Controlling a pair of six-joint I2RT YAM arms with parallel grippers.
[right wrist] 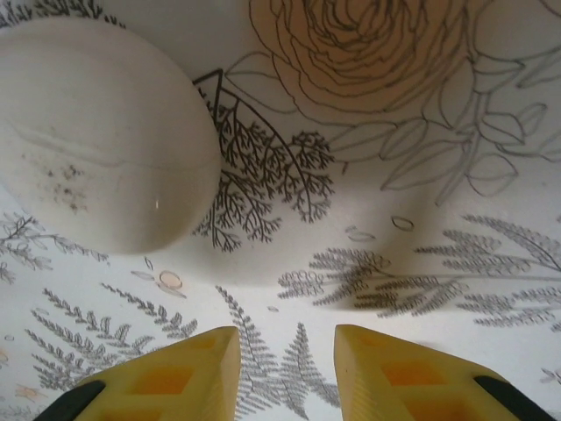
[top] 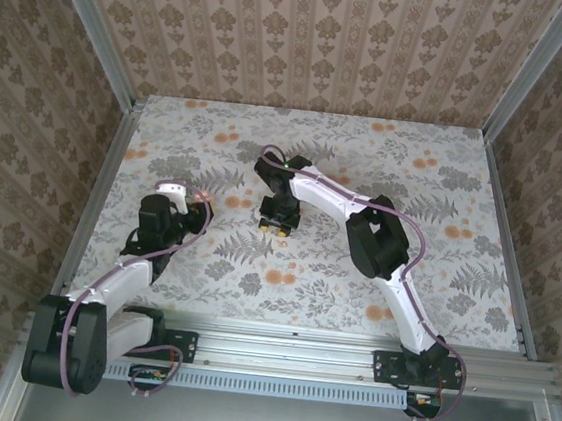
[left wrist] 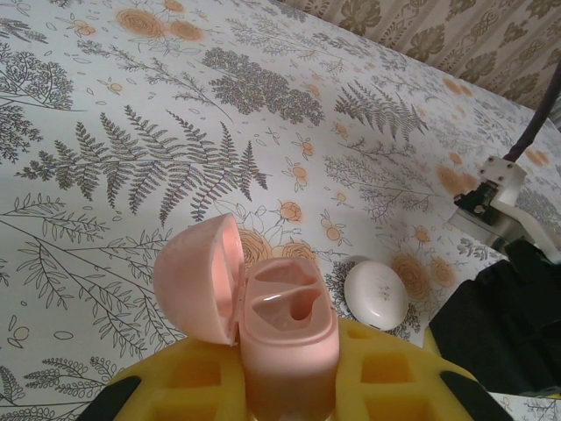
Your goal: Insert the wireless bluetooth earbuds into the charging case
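At the near left of the tabletop [top: 367, 159] we've got the left gripper [left wrist: 289, 390], jaws closed on the charging case [left wrist: 285, 338] and pinching its lower body between the yellow fingers [left wrist: 175, 377]. Case is upright. Its lid [left wrist: 197, 276] is hinged open to the left in the wrist view, and both wells face up showing bare pink. Just past the case and to its right, one white earbud [left wrist: 375, 294] lies flat on the floral print. It's a rounded pebble shape, near the case but not touching it. Right of that, the right arm [left wrist: 500, 333] fills the edge of the left wrist view, black body with a white bracket above. From the top view the right gripper [right wrist: 287, 351] points down around mid-tabletop. Its jaws are parted by a moderate gap with nothing in them, only fern print between the tips. In its own wrist view the earbud sits up and left of the tips, clear of both. Patterned wall [top: 310, 33] closes off the far side.
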